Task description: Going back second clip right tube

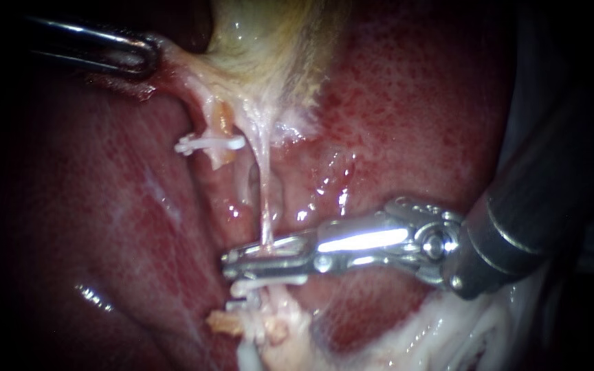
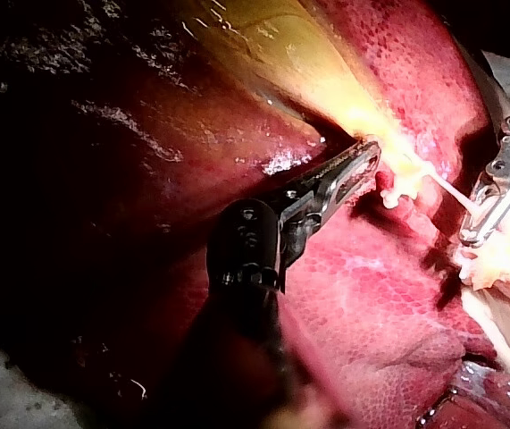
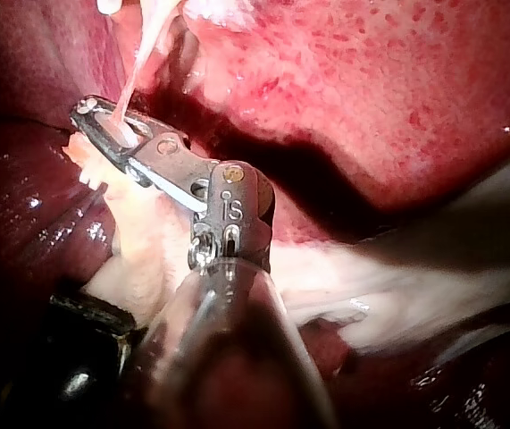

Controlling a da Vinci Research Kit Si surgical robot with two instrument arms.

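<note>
Bright light is falling on the liver (image 1: 407, 89) and glinting off its wet red surface in small white sparkles, while the liver's outer edges are sinking into deep shadow. Beyond the liver's right edge in the endoscope view a dull grey-blue surface (image 1: 551, 62) is showing, too dim to identify. In the left wrist view a pale grey patch (image 2: 4, 393) is lying just past the liver's dark margin.

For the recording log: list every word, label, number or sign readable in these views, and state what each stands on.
No text can be quoted.
Right instrument: a small stamped mark on its wrist joint, seen in the right wrist view, too small to read reliably.
Left instrument, upper clip, lower clip, liver, gallbladder: no writing visible.
</note>
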